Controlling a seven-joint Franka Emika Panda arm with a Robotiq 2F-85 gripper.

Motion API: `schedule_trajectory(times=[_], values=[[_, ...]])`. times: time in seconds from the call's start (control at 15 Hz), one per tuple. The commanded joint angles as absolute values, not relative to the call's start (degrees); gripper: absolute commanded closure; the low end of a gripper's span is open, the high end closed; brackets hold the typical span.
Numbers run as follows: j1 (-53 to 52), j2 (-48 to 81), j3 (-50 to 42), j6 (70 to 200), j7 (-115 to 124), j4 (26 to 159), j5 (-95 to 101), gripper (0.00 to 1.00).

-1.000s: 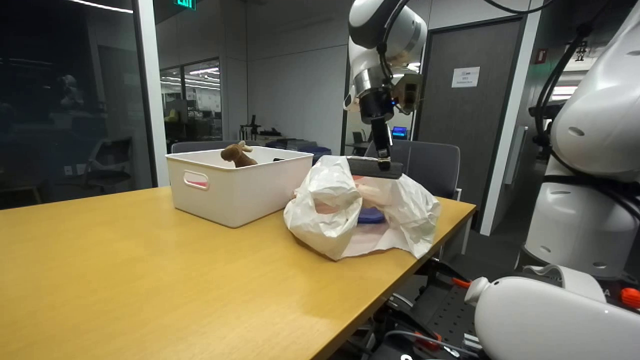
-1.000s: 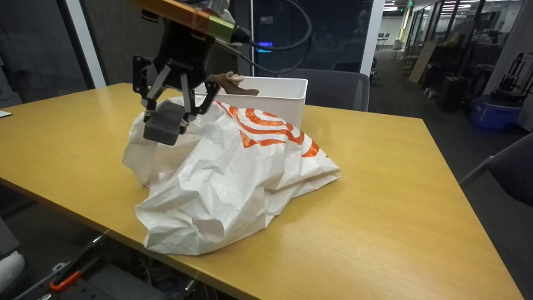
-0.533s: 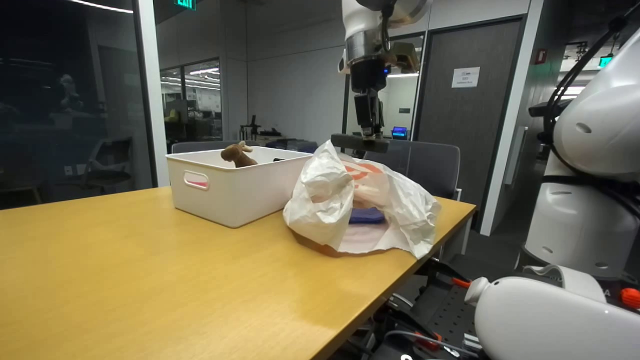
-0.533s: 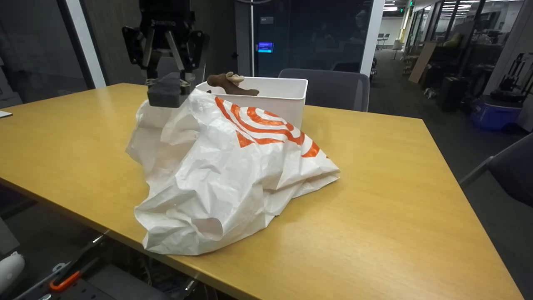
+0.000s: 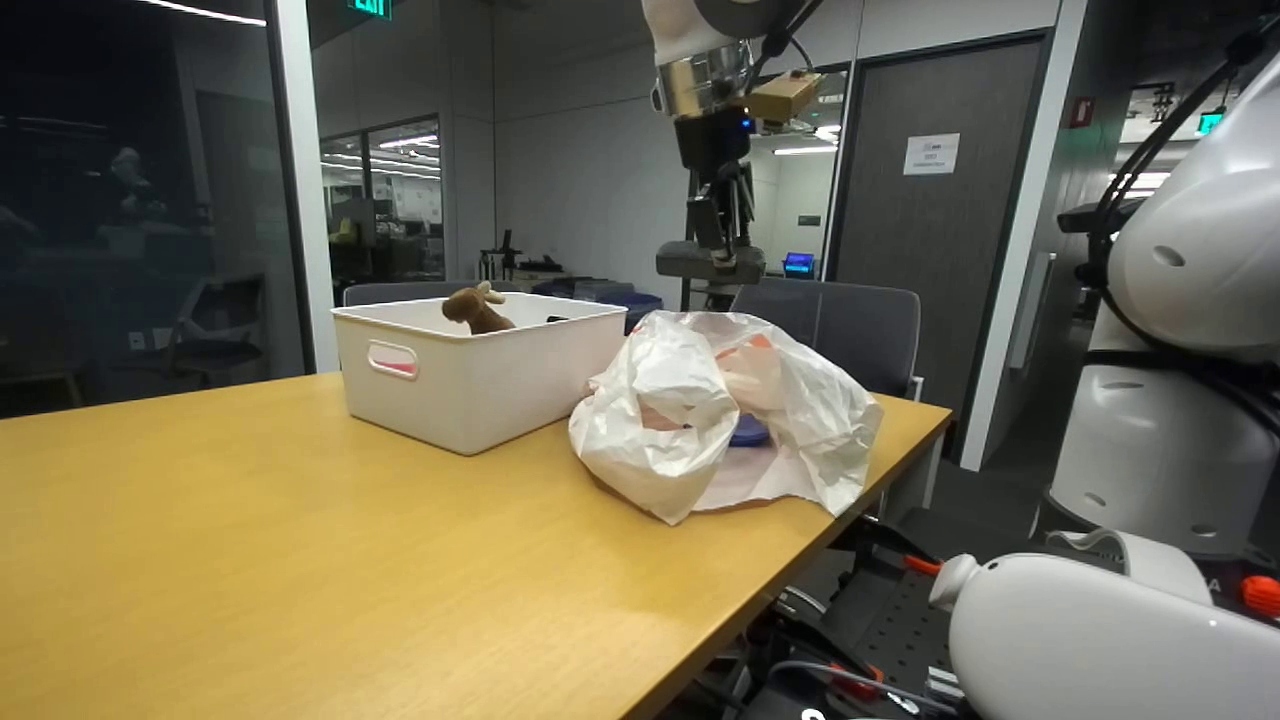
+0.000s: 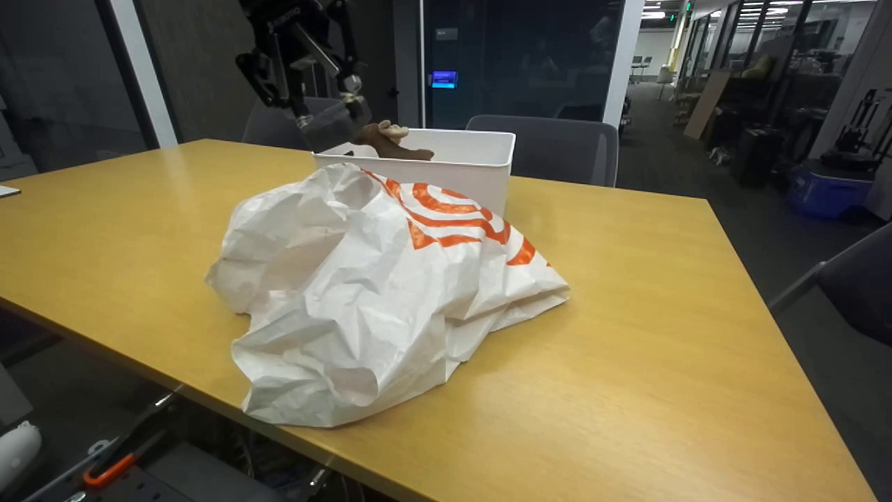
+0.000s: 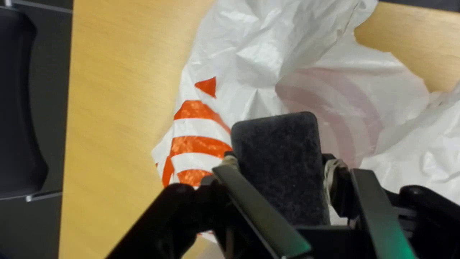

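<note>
My gripper [image 7: 282, 168] is shut on a dark grey, felt-like block [image 7: 278, 140], one finger on each long side. In both exterior views the block [image 5: 690, 262] hangs in the air above a crumpled white plastic bag [image 5: 660, 410] with orange stripes. A gap separates the block from the bag's top edge in an exterior view [image 5: 735, 320]. The bag's mouth gapes, and a blue item [image 5: 750, 432] shows inside. From another angle, the held block [image 6: 331, 129] appears in front of the near corner of a white bin [image 6: 481, 183], blurred by motion.
The white bin stands beside the bag on the yellow wooden table [image 5: 300, 560]. A brown plush toy [image 5: 478, 312] sticks up over its rim, and something pink shows through its handle slot. Grey chairs [image 6: 550, 150] stand behind the table.
The gripper has risen with the block, away from the bag and toward the bin's side. The bag's top edge lifted midway, then sank back. The grip on the block is the same.
</note>
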State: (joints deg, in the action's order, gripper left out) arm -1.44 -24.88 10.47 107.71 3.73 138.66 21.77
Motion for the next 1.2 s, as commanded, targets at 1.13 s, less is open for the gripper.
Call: schedule_trajectory(times=[1.13], values=[[-8.5, 14.1, 10.3, 115.3, 33.2, 103.7, 62.9, 0.66]])
